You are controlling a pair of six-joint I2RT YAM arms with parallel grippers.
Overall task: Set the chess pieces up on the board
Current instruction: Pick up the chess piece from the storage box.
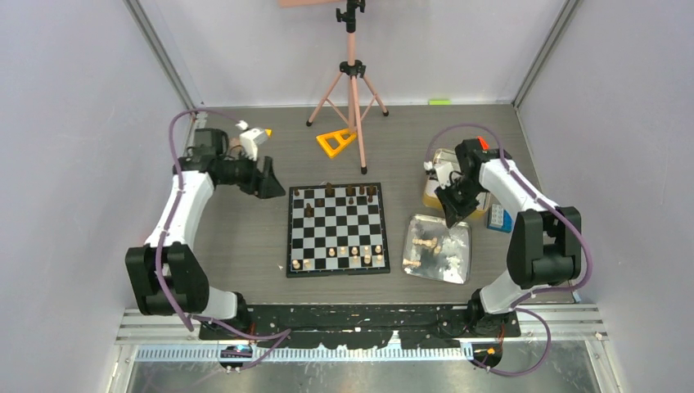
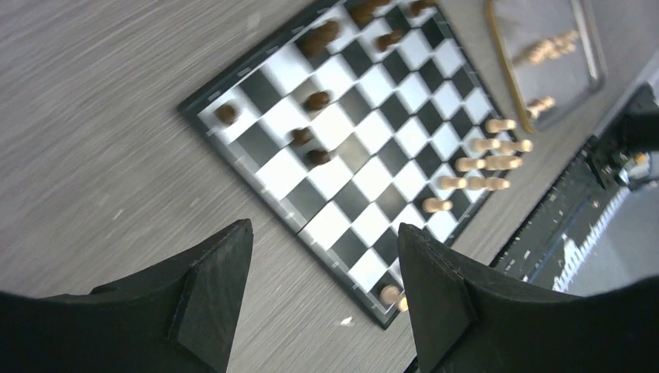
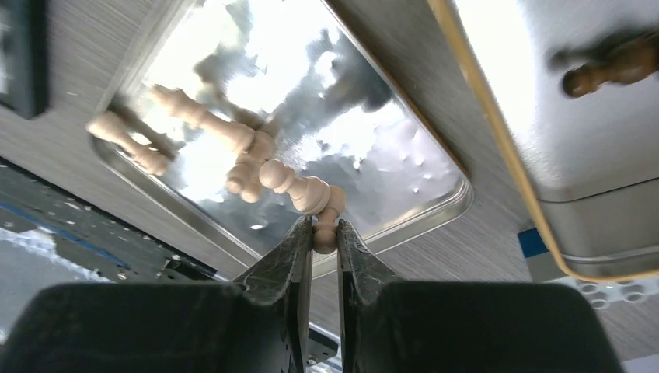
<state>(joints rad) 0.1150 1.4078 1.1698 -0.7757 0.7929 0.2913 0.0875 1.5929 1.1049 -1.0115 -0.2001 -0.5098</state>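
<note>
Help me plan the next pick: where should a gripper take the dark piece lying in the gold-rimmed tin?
Probably across its slim neck behind the round head, from above, jaws crosswise: the dark chess piece lies on its side in the gold-rimmed tin.

The black-and-white checkered chessboard (image 1: 338, 229) has bare middle rows; dark brown wooden chessmen (image 1: 330, 191) crowd its far edge and light tan wooden chessmen (image 1: 353, 254) its near edge. The grey tabletop (image 1: 237, 246) lies open to its left. To its right are a shiny silver tray (image 1: 460, 260) and the right gripper (image 3: 325, 230), pinching one tan chessman (image 3: 326, 236). A pink tripod (image 1: 352, 90) stands behind it.
</note>
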